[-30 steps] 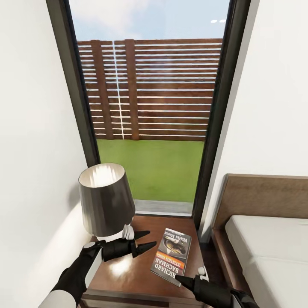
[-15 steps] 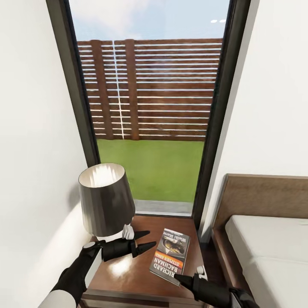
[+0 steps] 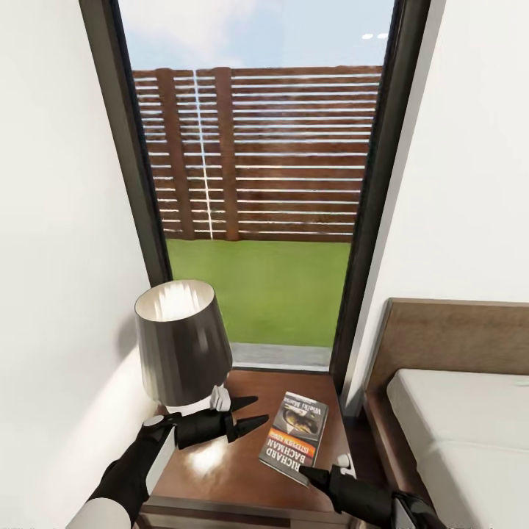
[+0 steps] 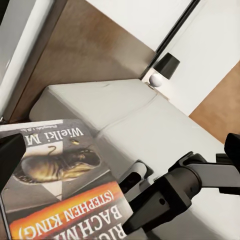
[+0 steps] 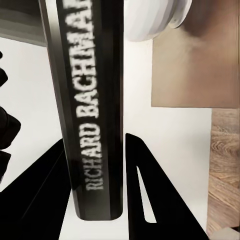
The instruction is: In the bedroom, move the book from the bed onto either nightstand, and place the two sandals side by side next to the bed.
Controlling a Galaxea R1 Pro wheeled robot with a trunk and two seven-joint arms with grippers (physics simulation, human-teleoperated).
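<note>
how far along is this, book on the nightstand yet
Nearly. The book is held above the nightstand beside the lamp, off the bed. The right gripper is at its near corner, fingers either side of the spine in the right wrist view. The left gripper is open. Sandals remain to be placed.

— Where is the book (image 3: 295, 436)?

— In the right gripper, held above the nightstand (image 3: 220, 463), toward its 3 o'clock side, cover up, with a dark photo and an orange band of white lettering; its spine (image 5: 95, 100) reads "RICHARD BACHMAN".

— And the nightstand?

— Glossy reddish-brown, below the tall window, carrying a dark-shaded lamp (image 3: 181, 342) at its 9 o'clock end.

— The bed (image 3: 455, 419)?

— At 3 o'clock of the nightstand: pale mattress, brown headboard.
</note>
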